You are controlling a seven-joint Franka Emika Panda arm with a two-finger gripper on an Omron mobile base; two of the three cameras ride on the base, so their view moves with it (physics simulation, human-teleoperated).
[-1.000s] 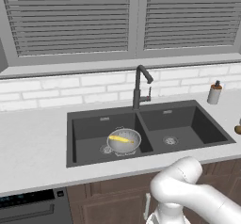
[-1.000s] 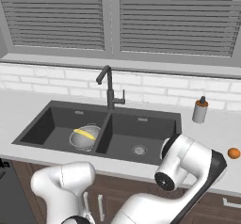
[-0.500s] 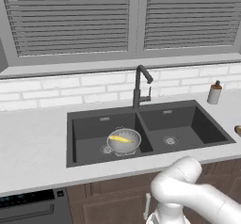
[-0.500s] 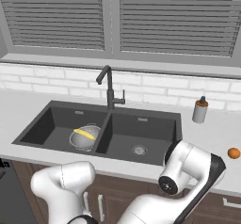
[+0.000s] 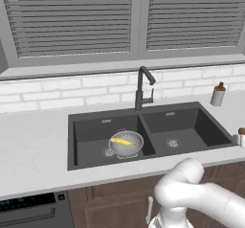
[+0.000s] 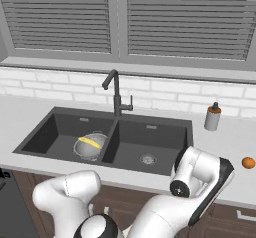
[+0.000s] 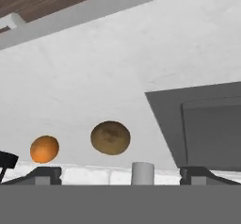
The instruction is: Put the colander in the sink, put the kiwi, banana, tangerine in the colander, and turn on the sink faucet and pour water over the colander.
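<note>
With the banana already in the colander, the claw hangs wide apart over the kiwi on the counter, and the nearby tangerine could get nudged rolling.

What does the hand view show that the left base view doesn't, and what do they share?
Hand view: the kiwi and the tangerine lying apart on the counter, with the open gripper aimed near the kiwi. Left base view: the banana inside the colander in the left basin, the faucet and the soap bottle. Both: the counter and the sink.
</note>
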